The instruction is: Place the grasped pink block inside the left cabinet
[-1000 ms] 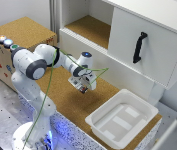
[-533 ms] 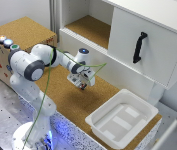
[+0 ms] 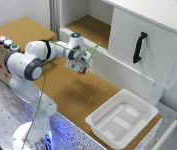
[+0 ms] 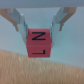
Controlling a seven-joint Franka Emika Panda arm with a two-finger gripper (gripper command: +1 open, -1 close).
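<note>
The jaws (image 4: 41, 22) pinch the pink block (image 4: 39, 42) between their fingers, its face showing dark letter-like marks in the wrist view. In the exterior view the gripper (image 3: 81, 64) hangs above the cork tabletop (image 3: 78, 92), just before the white front wall of the left cabinet (image 3: 90, 27). A white tub (image 3: 120, 120) sits well apart on the exterior view's right.

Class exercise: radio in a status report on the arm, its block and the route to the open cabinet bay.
Gripper shut on pink block, jaws clamping its sides. Block aloft, short of left cabinet. Bay open, nothing visible in the way.
</note>
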